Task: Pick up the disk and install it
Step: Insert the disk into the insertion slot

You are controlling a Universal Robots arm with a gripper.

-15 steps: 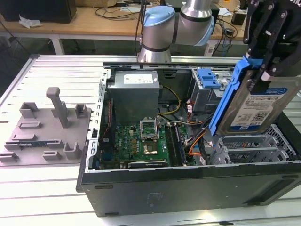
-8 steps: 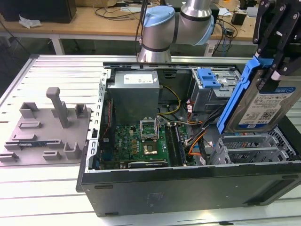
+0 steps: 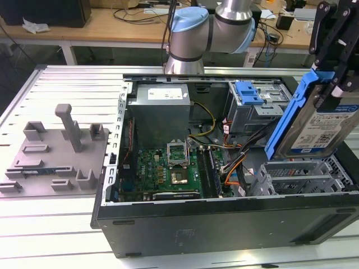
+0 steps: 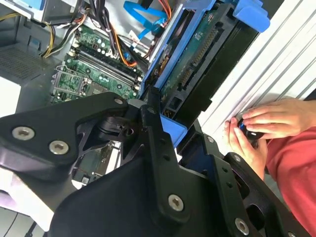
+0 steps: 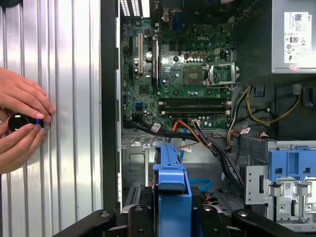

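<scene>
Gripper [image 3: 338, 78] pinches the disk [image 3: 321, 126] by its upper end; disk hangs tilted, blue carrier edge facing the exterior view's left, above the open computer case [image 3: 224, 227] at its right end, over the metal drive cage [image 3: 303, 176]. Not touching the case. Motherboard [image 3: 162, 168] sits exposed mid-case. In the first wrist view the disk [image 5: 172, 185] shows edge-on. A person's hands [image 5: 19, 123] rest on the ribbed table [image 5: 74, 98] beside the case, around a small black object [image 5: 19, 122]. Grey fixture [image 3: 56, 151] lies well apart, at the exterior view's left.
</scene>
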